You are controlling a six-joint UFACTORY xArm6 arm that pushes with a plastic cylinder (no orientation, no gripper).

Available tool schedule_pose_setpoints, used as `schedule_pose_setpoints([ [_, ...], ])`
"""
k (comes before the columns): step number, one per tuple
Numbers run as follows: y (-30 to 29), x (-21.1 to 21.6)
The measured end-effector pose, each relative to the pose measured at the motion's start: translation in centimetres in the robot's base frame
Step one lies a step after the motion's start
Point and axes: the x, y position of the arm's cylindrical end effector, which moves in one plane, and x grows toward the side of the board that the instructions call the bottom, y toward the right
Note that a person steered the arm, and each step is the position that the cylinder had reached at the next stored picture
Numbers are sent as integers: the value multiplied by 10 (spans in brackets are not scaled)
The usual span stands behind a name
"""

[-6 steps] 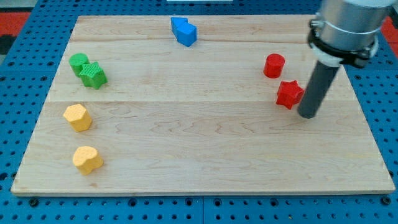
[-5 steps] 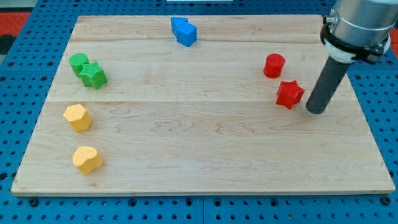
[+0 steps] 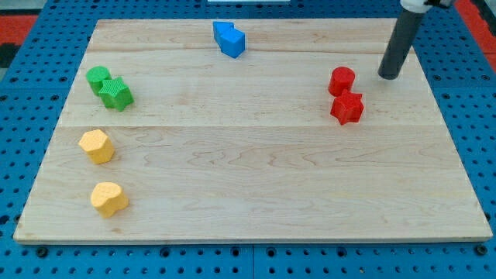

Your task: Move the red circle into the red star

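The red circle (image 3: 341, 80) sits at the right of the wooden board (image 3: 248, 178). The red star (image 3: 347, 108) lies just below it, touching or almost touching it. My tip (image 3: 388, 76) rests on the board to the right of the red circle, a short gap away, level with it. The rod rises toward the view's top right.
Two blue blocks (image 3: 229, 38) sit together at the top middle. A green circle (image 3: 98, 77) and a green star (image 3: 116, 94) touch at the left. Two yellow blocks lie lower left, one (image 3: 96, 146) above the other (image 3: 108, 198).
My tip has moved from the right of the red star up toward the view's top, beside the red circle. The red star has shifted left and up, against the circle.
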Motion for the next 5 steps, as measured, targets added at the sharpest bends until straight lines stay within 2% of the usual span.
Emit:
schedule_pose_setpoints([
  [3, -59, -5],
  [5, -64, 15],
])
